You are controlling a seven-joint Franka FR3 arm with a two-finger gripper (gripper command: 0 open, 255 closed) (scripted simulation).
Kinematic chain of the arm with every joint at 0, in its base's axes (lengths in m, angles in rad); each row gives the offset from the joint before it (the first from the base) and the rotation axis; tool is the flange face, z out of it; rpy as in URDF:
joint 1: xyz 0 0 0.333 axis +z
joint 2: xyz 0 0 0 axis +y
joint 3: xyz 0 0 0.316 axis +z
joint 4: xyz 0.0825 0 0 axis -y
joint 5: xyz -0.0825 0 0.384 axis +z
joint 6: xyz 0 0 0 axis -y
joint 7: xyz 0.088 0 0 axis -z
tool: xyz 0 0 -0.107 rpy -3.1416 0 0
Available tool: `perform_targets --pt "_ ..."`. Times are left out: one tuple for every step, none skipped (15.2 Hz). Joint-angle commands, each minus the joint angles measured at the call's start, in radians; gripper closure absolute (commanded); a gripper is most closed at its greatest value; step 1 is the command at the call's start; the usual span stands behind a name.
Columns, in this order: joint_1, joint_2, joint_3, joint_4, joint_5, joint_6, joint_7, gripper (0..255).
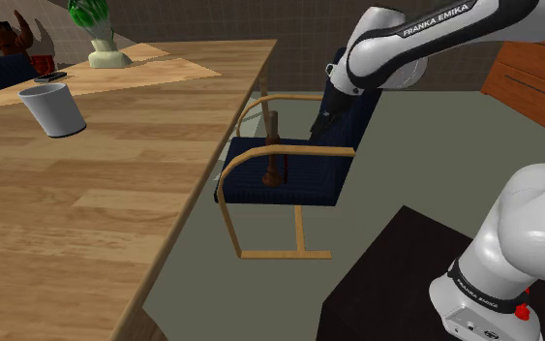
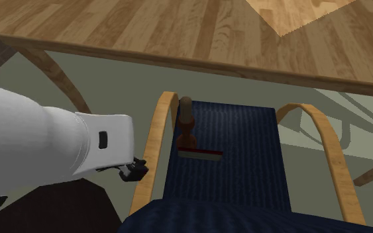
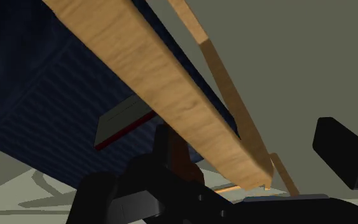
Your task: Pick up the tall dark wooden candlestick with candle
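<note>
Candlestick (image 1: 273,153) stood upright on chair seat (image 1: 304,182), beside the armrest (image 3: 171,83). Tool (image 3: 244,162) released, empty, outside that armrest. Judged rigid, bottom-heavy, smooth; grip the stem mid-height.

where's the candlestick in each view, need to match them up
shoulder view: candlestick mid-picture, upright on the navy seat
second exterior view: candlestick mid-picture, beside the view's left armrest
wrist view: candlestick partly behind that armrest, beyond the hand
shared landmark: the wooden armrest
</note>
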Motion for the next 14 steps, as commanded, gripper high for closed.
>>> perform_targets --pt "0.037 0.062 -0.036 0.011 0.067 0.092 -0.083 0" --pt "0.059 0.099 -0.058 0.025 0.109 0.130 -0.131 0" --pt "0.083 0.136 -0.080 0.043 0.157 0.164 -0.183 0" --pt "0.108 0.173 -0.102 0.063 0.212 0.194 -0.241 0" --pt "0.134 0.211 -0.124 0.086 0.274 0.220 -0.304 0" --pt "0.157 0.250 -0.144 0.112 0.342 0.240 -0.371 0" --pt "0.178 0.289 -0.161 0.142 0.415 0.255 -0.442 0" --pt "0.195 0.328 -0.176 0.174 0.491 0.264 -0.515 0" --pt "0.207 0.367 -0.186 0.208 0.568 0.268 -0.588 0" --pt "0.214 0.407 -0.192 0.245 0.644 0.266 -0.659 0" --pt "0.215 0.446 -0.193 0.283 0.717 0.261 -0.727 0" --pt "0.210 0.484 -0.191 0.322 0.785 0.253 -0.790 0" --pt "0.203 0.521 -0.186 0.362 0.848 0.243 -0.848 0" --pt "0.198 0.532 -0.181 0.375 0.866 0.240 -0.865 0"
